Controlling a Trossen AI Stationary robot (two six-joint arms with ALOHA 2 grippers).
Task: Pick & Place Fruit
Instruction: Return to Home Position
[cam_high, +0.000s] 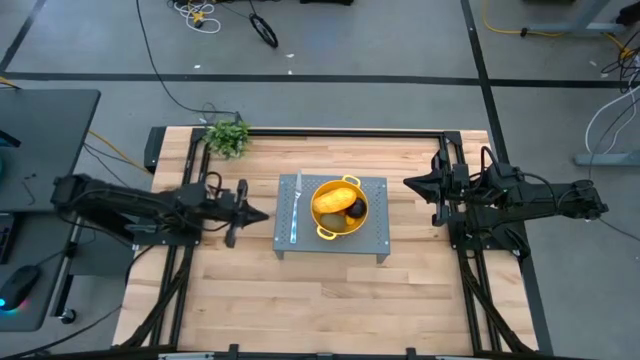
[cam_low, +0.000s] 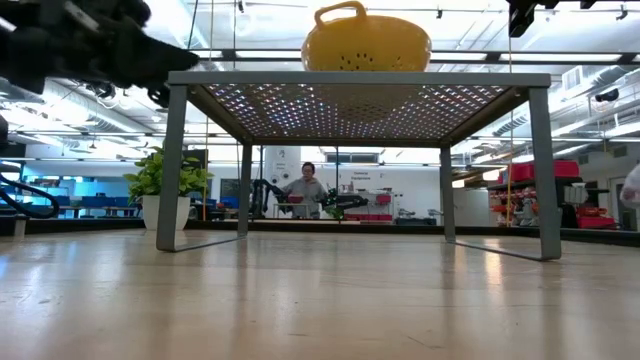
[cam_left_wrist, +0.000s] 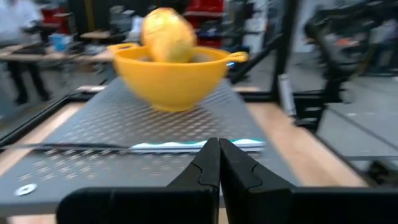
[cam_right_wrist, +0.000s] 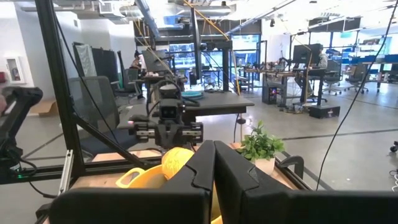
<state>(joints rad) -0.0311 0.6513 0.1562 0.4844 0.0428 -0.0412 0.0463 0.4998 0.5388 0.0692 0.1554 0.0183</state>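
From above, one knife (cam_high: 296, 215) lies just beyond the left claw (cam_high: 262, 213); past it one yellow strainer bowl (cam_high: 350, 180) holds one mango (cam_high: 329, 200) and one dark plum (cam_high: 356, 210). The right claw (cam_high: 408, 183) faces them. Wrist views: both claws clenched, empty

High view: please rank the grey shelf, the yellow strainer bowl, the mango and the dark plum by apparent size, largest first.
1. grey shelf
2. yellow strainer bowl
3. mango
4. plum
All sit at roughly the same height under the camera, so nearness should not upset this order.
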